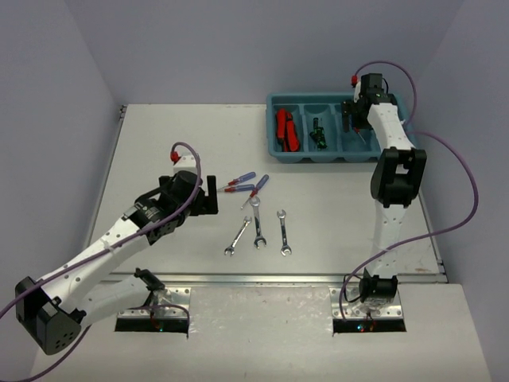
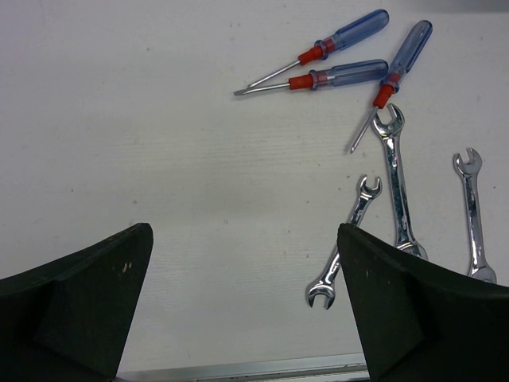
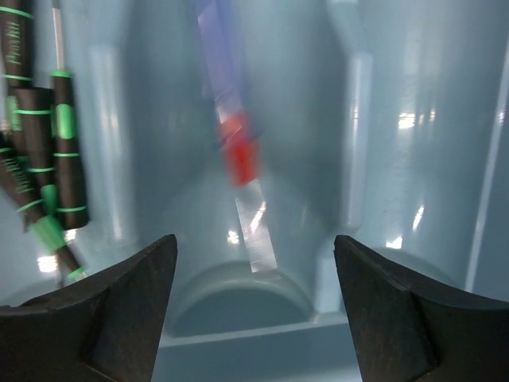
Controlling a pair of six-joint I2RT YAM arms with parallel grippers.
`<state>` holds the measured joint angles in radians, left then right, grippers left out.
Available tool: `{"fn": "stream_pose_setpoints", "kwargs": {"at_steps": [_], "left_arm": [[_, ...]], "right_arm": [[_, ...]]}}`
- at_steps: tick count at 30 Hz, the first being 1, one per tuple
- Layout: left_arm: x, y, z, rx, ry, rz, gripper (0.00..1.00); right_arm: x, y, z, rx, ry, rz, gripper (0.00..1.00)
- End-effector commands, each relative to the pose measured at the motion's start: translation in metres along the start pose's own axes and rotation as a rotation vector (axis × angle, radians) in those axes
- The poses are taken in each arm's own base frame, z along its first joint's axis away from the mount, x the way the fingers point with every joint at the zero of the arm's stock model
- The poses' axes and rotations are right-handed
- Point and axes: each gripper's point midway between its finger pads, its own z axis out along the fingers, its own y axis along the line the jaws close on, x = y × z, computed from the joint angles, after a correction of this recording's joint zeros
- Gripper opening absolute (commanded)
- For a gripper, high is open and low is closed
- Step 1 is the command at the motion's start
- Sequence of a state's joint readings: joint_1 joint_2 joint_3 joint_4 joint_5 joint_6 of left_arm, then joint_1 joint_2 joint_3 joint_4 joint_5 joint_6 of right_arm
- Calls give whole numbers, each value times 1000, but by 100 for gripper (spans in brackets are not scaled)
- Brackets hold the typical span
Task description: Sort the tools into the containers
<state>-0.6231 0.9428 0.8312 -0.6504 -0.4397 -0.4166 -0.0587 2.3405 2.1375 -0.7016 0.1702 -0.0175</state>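
Knives point(image 1: 285, 130) and green screwdrivers point(image 1: 320, 134) lie in the far-right tray's point(image 1: 318, 97) 2 left compartments. My right gripper point(image 3: 254, 263), jaws apart, hangs over the 3rd, 1 blue screwdriver point(image 3: 238, 155) loose below it. My left gripper point(image 2: 242, 239), wide apart, hovers near 3 blue screwdrivers point(image 2: 342, 73) and 3 wrenches point(image 2: 395, 179), unsorted.

The tray point(image 1: 318, 157) is teal, the wrenches point(image 2: 395, 183) silver, the knives point(image 1: 285, 130) red-and-black.

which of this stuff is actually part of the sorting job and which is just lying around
Job: teal tray; red knives, black-green screwdrivers and one blue screwdriver in it; three blue screwdrivers and three wrenches on the table.
Not job: purple cables, metal base plates.
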Motion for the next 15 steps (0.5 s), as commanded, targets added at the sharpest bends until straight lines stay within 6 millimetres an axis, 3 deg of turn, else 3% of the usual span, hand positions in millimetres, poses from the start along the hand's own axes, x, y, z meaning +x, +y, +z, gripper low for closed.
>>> {"fn": "stream_pose_setpoints", "kwargs": {"at_steps": [1, 3, 5, 7, 11, 13, 15], "left_arm": [[-20, -29, 9, 76, -19, -42, 100], [-19, -47, 22, 110, 25, -59, 100], [-21, -59, 30, 129, 45, -67, 100], [-28, -74, 41, 162, 51, -83, 100], [-37, -93, 71, 144, 103, -32, 100], [-48, -105, 89, 124, 134, 19, 100], [-46, -113, 108, 112, 173, 67, 100]], "right_arm": [[-66, 4, -66, -52, -194, 86, 80], [-78, 16, -95, -100, -243, 110, 80], [-79, 29, -109, -140, -253, 120, 80], [-79, 64, -150, -227, -279, 121, 79], [-44, 111, -188, -359, -264, 103, 80], [-11, 138, -206, -459, -250, 86, 80], [4, 150, -232, -552, -273, 93, 80]]}}
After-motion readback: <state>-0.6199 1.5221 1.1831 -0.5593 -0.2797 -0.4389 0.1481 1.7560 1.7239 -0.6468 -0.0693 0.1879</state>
